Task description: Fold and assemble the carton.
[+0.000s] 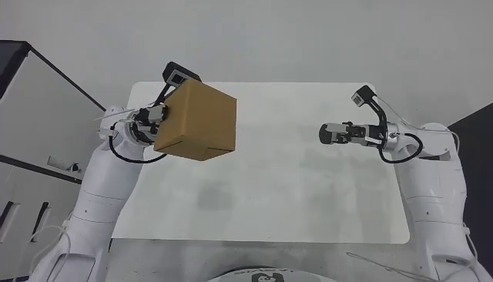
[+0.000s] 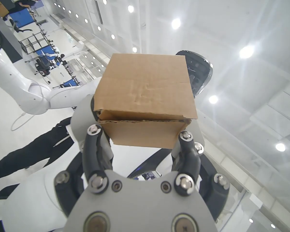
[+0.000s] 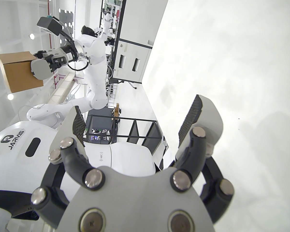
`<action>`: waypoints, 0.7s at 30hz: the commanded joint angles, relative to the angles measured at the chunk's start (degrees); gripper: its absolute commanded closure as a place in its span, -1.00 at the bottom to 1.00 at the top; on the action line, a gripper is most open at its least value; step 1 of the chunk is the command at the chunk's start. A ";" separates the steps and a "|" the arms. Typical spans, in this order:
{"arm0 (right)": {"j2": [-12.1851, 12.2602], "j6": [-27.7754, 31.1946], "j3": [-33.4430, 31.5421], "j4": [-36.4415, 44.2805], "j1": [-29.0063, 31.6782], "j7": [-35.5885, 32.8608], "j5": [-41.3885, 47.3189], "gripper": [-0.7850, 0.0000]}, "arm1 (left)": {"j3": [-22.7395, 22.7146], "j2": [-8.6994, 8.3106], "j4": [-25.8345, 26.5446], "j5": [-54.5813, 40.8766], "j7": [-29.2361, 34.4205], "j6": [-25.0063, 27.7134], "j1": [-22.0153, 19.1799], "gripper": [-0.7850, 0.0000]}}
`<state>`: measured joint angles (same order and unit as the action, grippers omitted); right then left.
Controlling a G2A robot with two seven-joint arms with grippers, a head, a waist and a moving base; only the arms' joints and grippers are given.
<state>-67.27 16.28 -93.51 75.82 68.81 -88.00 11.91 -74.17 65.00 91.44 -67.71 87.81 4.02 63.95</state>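
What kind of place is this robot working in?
Probably a big robot lab or test hall: a high ceiling with rows of lights, office chairs far behind, and a plain white table.

No readable text, label, number or sign is showing on the carton [image 1: 196,120], which is presenting plain brown faces, or on the white table [image 1: 308,197].

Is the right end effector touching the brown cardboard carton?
No: the right end effector is open and empty, far across the white table from the carton that the left end effector grips.
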 commanded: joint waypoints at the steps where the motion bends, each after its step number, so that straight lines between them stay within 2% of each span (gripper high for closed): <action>1: 0.00 0.00 0.00 0.00 0.00 0.00 0.00 -1.00 | 0.44 0.12 -0.55 0.28 0.19 0.09 -0.47 1.00; 9: 0.00 0.00 0.00 0.00 0.00 0.00 0.00 -1.00 | 1.37 0.44 -1.47 0.84 0.03 2.09 -1.23 1.00; 14: 0.00 0.00 0.00 0.00 0.00 0.00 0.00 -1.00 | -0.14 0.15 -1.19 7.77 -3.61 5.01 -1.23 1.00; 21: 0.00 0.00 0.00 0.00 0.00 0.00 0.00 -1.00 | -1.49 -0.24 0.47 14.01 -6.99 5.89 -0.43 1.00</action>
<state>-67.27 16.28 -93.51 75.82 68.81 -88.00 11.91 -75.58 64.81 91.72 -54.56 81.16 9.86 63.45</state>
